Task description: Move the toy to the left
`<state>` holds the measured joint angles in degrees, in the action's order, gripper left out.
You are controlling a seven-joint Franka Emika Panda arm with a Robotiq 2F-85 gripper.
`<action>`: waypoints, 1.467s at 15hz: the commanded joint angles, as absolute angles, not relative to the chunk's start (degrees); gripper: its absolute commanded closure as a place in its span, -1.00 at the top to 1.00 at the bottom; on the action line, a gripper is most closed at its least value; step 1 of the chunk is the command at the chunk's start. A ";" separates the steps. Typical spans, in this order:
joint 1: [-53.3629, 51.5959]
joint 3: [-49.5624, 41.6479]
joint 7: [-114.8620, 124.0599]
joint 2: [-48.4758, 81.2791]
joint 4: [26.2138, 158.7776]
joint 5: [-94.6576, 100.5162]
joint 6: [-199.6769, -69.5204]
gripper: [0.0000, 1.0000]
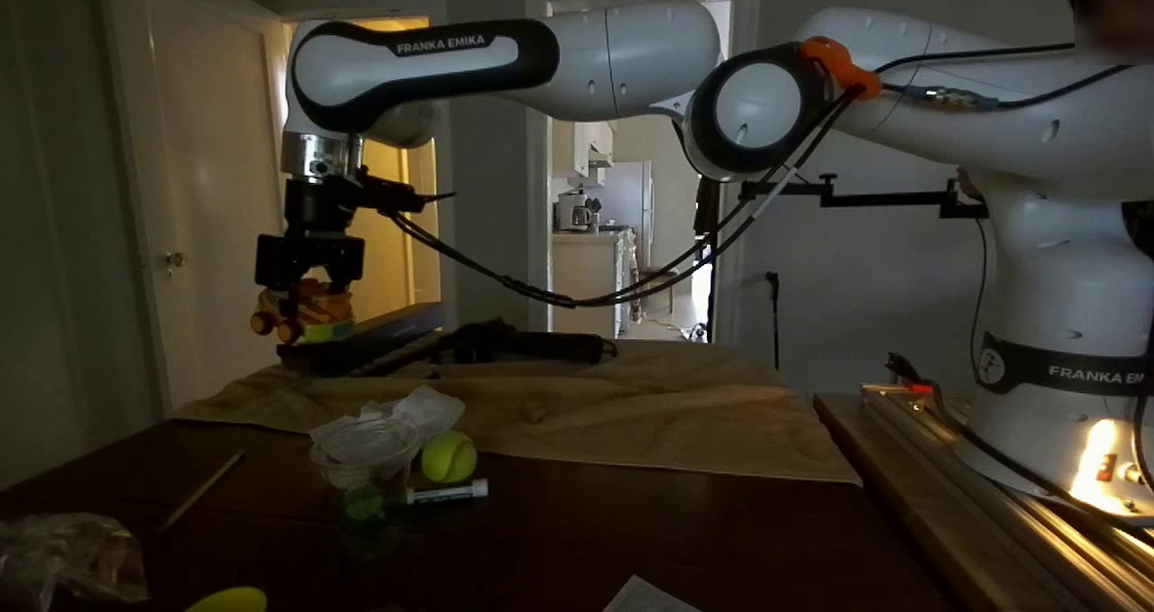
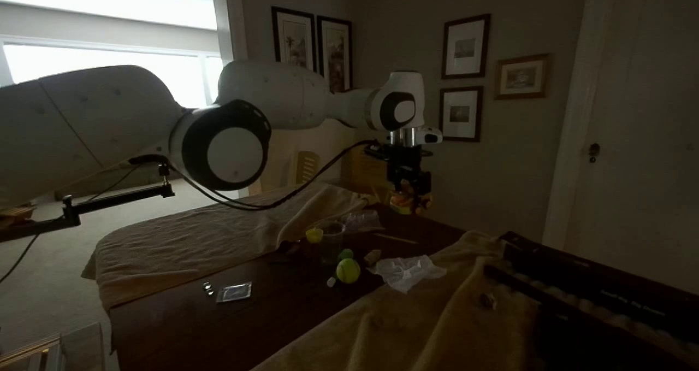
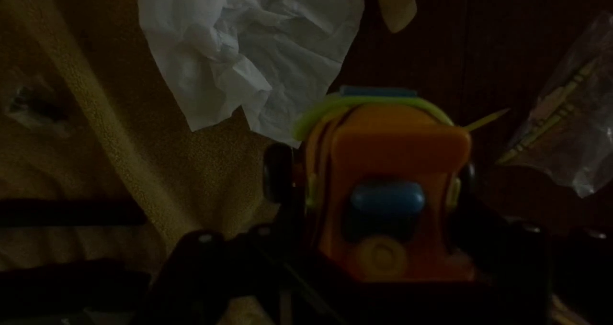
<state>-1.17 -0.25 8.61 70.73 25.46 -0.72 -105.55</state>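
The toy is a rounded orange vehicle-like toy with yellow-orange wheels, a yellow-green edge and blue parts. It shows in both exterior views [image 1: 317, 309] [image 2: 401, 200] and large in the wrist view [image 3: 400, 148]. My gripper [image 1: 314, 296] is shut on the toy, one black finger on each side of it. The gripper also shows in an exterior view [image 2: 410, 193] and, very dark, in the wrist view [image 3: 373, 174]. The toy hangs in the air, above the far part of the table. Its underside is hidden in the wrist view.
A tennis ball [image 1: 449, 457], a clear plastic cup [image 2: 330, 245], a white marker [image 1: 448, 492] and crumpled white paper [image 2: 409, 272] lie on the dark table [image 1: 577, 540]. A tan cloth [image 1: 631, 414] and long dark keyboard-like objects [image 2: 600, 289] lie along one side. A plastic bag [image 1: 72, 558] and stick [image 1: 203, 490] lie nearby.
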 commanded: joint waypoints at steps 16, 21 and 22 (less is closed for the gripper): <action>-2.63 2.94 -45.62 65.70 26.55 1.25 -102.91 -0.02; -6.07 3.73 -56.80 65.18 26.72 1.48 -101.31 -0.02; -6.67 3.83 -59.00 65.16 26.72 1.54 -100.99 -0.02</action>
<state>-5.46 2.83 -52.79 67.09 25.30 -0.34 -102.84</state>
